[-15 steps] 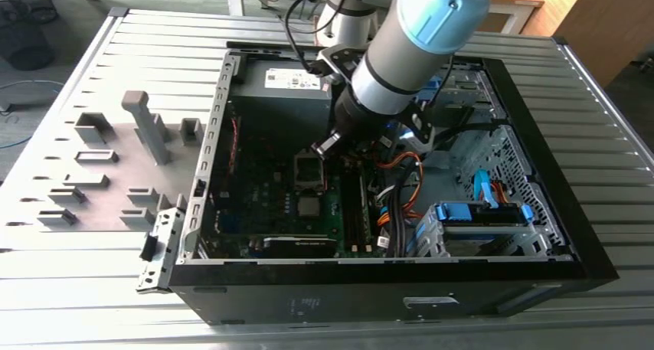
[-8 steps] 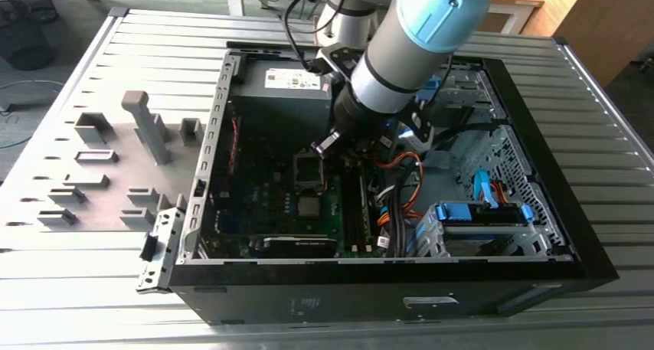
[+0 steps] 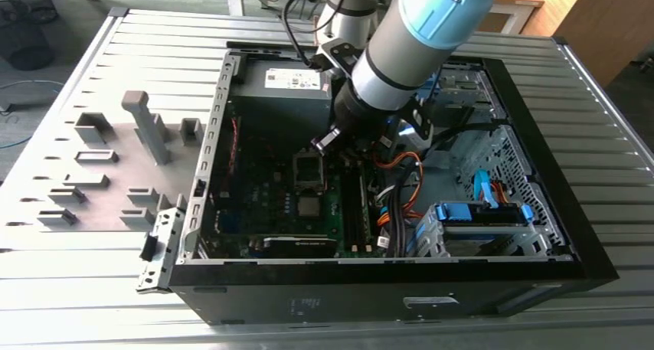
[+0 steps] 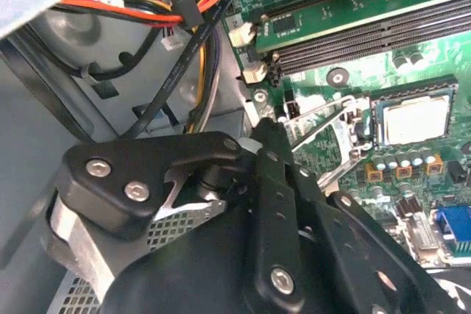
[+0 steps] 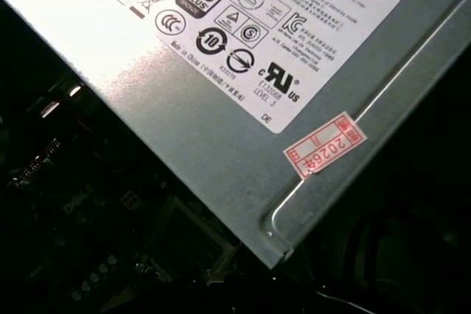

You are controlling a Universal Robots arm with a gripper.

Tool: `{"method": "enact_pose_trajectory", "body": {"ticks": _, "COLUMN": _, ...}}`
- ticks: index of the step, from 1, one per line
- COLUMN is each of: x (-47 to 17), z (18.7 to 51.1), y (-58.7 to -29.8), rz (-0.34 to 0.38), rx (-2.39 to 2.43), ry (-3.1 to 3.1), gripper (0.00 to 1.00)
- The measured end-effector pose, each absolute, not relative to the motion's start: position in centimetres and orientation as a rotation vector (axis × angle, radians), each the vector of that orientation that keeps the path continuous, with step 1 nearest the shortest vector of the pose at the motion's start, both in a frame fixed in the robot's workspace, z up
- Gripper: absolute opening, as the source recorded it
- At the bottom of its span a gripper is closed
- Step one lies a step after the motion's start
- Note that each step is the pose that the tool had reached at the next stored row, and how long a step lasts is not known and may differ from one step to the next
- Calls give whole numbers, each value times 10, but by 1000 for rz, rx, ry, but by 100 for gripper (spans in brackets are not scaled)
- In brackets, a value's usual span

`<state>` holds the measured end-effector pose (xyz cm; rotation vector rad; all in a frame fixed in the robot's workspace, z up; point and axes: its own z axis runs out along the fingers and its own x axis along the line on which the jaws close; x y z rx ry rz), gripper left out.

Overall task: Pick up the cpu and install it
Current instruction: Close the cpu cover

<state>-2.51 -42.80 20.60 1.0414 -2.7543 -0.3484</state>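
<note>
Your end effector [image 3: 329, 142] hangs inside the open computer case [image 3: 531, 166], near the raised socket bracket [image 3: 309, 165]; the cpu [image 4: 416, 120] already sits in its socket; the jaws are shut on nothing.

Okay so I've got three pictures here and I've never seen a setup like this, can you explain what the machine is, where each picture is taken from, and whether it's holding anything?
The machine is a robot arm reaching into an open computer case that lies on a slatted metal table. The exterior view comes from a camera off the arm, looking down on the whole scene. The other two come from cameras riding near the arm's wrist. The second wrist view looks past the black gripper at the green motherboard, where the cpu, a small silver square, sits in its socket. The first wrist view shows the grey power supply box. The gripper holds nothing. Beside the case is a grey holder tray.
</note>
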Motion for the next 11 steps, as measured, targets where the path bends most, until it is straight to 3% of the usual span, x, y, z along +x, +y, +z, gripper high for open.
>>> {"method": "enact_pose_trajectory", "body": {"ticks": 11, "x": -25, "z": 206, "y": -436, "rz": -351, "rx": 1042, "ry": -2755, "gripper": 11}}
